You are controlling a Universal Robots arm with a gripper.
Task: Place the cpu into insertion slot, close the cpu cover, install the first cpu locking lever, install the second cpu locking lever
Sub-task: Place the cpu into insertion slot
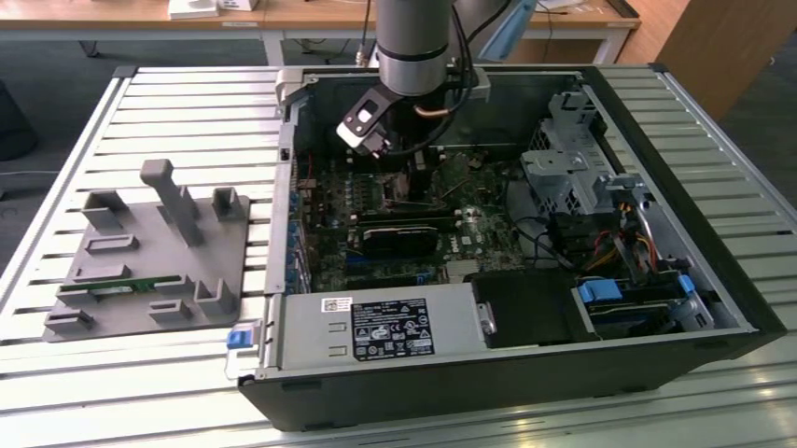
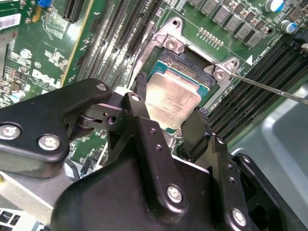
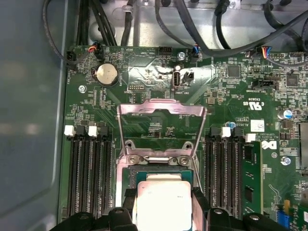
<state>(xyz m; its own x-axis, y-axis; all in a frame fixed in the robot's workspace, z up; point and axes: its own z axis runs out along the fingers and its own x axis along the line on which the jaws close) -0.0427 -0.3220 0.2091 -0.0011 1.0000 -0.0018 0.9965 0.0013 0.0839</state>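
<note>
The cpu (image 2: 174, 102), a pale metal square, sits between my gripper's (image 2: 168, 114) black fingers (image 2: 140, 96), which are shut on its two sides. It hangs right over the insertion slot (image 2: 188, 61), whose silvery rim shows just beyond it; whether it touches the socket I cannot tell. In the first wrist view the cpu (image 3: 163, 204) is at the near edge of the insertion slot (image 3: 161, 169). The cpu cover (image 3: 161, 126) stands flipped up and open behind the socket. A thin wire locking lever (image 2: 269, 89) sticks out to one side, unlatched. In the exterior view my gripper (image 1: 419, 175) reaches down into the case.
The green motherboard (image 1: 398, 238) lies in an open black computer case (image 1: 697, 280) with memory slots (image 3: 86, 173) on both sides of the socket. A black card (image 1: 405, 233), a power supply (image 1: 380, 329) and drive cages (image 1: 573, 168) crowd the case. A grey fixture (image 1: 149, 252) lies at the exterior view's left.
</note>
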